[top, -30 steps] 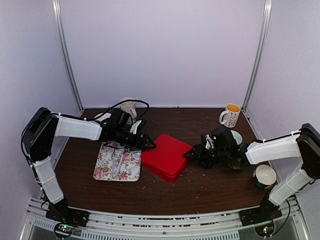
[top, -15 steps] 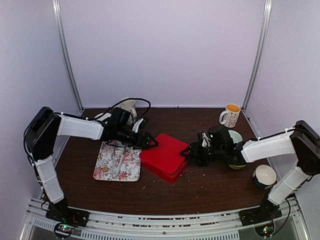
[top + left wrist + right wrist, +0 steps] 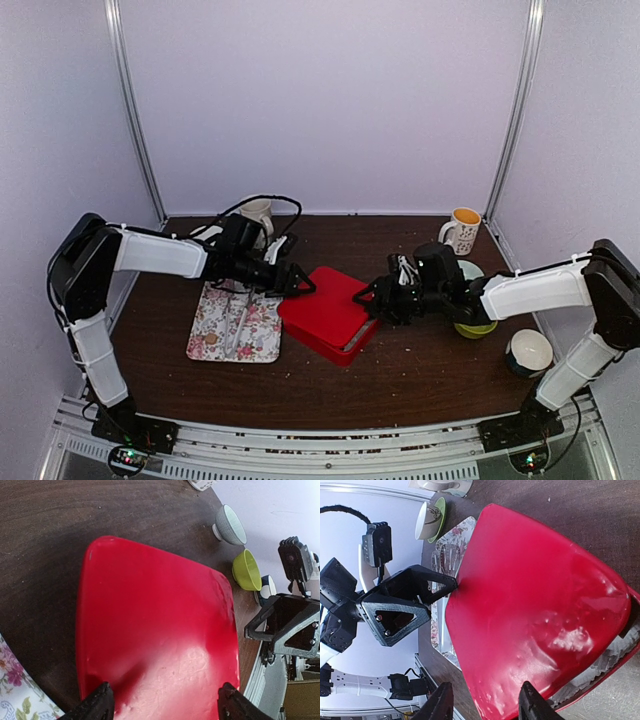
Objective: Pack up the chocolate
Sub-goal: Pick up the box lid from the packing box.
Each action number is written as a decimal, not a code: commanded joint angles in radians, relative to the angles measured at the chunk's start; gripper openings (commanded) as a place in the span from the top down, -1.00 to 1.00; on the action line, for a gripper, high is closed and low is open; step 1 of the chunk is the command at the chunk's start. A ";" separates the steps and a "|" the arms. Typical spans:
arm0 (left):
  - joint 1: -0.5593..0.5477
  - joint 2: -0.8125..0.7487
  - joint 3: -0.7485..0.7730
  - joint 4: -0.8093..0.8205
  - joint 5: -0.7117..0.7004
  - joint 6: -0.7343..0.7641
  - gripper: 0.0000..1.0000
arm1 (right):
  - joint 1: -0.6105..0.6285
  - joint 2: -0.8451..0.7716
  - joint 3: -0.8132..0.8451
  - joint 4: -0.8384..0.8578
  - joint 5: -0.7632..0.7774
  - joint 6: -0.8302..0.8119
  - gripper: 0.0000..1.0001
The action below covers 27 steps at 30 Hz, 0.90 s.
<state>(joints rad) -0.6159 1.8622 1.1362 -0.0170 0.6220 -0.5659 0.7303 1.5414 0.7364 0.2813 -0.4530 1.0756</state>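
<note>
A red box with its red lid (image 3: pixel 328 305) (image 3: pixel 155 625) (image 3: pixel 535 610) lies at the table's middle. The lid sits askew, and white crumpled paper lining (image 3: pixel 615 655) shows under its raised right edge. The chocolate is hidden. My left gripper (image 3: pixel 300 285) (image 3: pixel 162 702) is at the lid's left corner, jaws wide apart, fingertips resting over the red top. My right gripper (image 3: pixel 368 297) (image 3: pixel 485 700) is at the lid's right corner, jaws also apart over the lid. Neither visibly pinches anything.
A floral mat (image 3: pixel 215 335) with metal tongs (image 3: pixel 238 325) lies left of the box, a white cup (image 3: pixel 258 212) behind it. On the right stand an orange-filled mug (image 3: pixel 462 230), a grey bowl (image 3: pixel 227 525), a green bowl (image 3: pixel 246 570) and a white bowl (image 3: pixel 530 350).
My right gripper has moved left onto the lid's right corner and narrowed a little. The lid has shifted slightly left and the lid's near edge now gapes. The left gripper has barely moved.
</note>
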 commanded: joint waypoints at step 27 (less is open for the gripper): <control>0.079 -0.038 0.017 -0.037 -0.053 0.091 -0.57 | 0.000 0.009 0.012 -0.120 0.021 -0.023 0.04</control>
<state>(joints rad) -0.5381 1.8282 1.1213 -0.0635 0.5571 -0.5125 0.7300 1.5394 0.7437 0.1658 -0.4412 1.0313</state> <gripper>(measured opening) 0.788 0.489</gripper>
